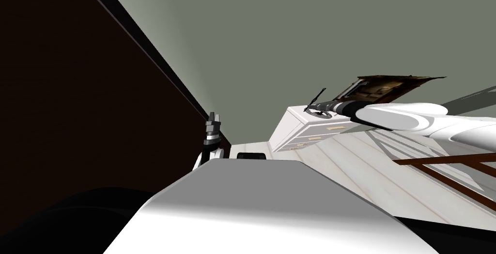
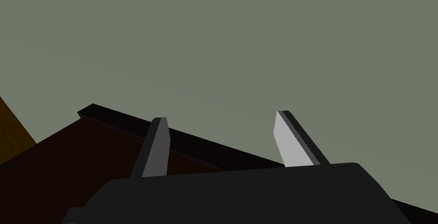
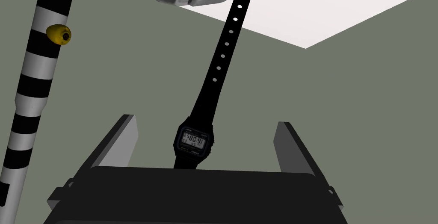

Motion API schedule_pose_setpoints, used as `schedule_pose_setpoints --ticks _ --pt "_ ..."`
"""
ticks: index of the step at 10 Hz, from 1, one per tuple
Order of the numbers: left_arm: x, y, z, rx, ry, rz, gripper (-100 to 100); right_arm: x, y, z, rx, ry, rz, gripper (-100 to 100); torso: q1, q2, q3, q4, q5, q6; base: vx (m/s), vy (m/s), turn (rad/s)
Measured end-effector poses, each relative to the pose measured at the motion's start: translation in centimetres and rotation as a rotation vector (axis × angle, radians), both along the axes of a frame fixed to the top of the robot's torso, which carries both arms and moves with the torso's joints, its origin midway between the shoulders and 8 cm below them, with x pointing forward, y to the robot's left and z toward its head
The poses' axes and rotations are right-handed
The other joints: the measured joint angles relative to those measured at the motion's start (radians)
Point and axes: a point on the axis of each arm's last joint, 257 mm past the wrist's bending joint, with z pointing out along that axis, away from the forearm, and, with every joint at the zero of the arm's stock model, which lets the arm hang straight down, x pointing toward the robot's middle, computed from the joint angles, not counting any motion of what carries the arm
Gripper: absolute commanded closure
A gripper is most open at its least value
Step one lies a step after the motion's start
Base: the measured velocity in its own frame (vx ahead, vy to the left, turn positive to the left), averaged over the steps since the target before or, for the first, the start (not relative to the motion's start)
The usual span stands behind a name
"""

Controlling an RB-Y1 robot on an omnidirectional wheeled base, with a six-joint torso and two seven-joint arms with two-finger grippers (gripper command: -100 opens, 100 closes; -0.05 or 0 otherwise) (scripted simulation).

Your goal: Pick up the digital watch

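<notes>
1. black digital watch [image 3: 194, 142] stands between my right pincer's [image 3: 205, 120] blades, touching neither, its strap pointing away from me.
2. that pincer is spread wide, gripping nothing, at the white dresser's [image 1: 310, 130] top.
3. my left pincer [image 2: 221, 115] is spread too, empty.

The right gripper [image 3: 205, 121] has its two grey fingers [image 3: 122, 142] spread wide, pressing on nothing. Between them, clear of both, stands a black digital watch [image 3: 194, 142], its holed strap rising past the fingertips. Off to one side runs a black-and-white striped pole [image 3: 38, 72] bearing a small yellow knob [image 3: 58, 34].
</notes>
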Motion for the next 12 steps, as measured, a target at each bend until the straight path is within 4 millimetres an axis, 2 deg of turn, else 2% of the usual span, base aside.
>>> schedule_pose_setpoints --ticks 2,6,7,8,12 --pt "0.0 0.0 0.0 0.0 0.0 0.0 0 -0.2 -2.1 1.0 -0.052 0.01 -0.033 -100 0.003 -0.002 -0.001 0.0 0.001 0.0 0.058 0.087 -0.003" --pt "0.0 0.0 0.0 0.0 0.0 0.0 0 -1.0 -5.0 2.7 -0.136 0.034 -0.081 -100 0.004 -0.002 -0.001 -0.001 0.001 0.0 0.05 0.07 -0.001" --pt "0.0 0.0 0.0 0.0 0.0 0.0 0 -1.0 -5.0 2.8 -0.134 0.032 -0.083 0 0.001 -0.001 0.0 0.0 0.0 0.0 0.005 0.007 0.001" --pt "0.0 0.0 0.0 0.0 0.0 0.0 0 -1.0 -5.0 2.8 -0.134 0.032 -0.083 -100 -0.001 0.001 0.0 0.0 0.0 0.0 0.089 -0.022 -0.235" --pt "0.0 0.0 0.0 0.0 0.0 0.0 0 -0.4 -2.2 2.5 -0.135 0.029 -0.023 -100 -0.003 -0.005 -0.003 -0.001 -0.001 0.001 0.12 -0.004 -0.16"
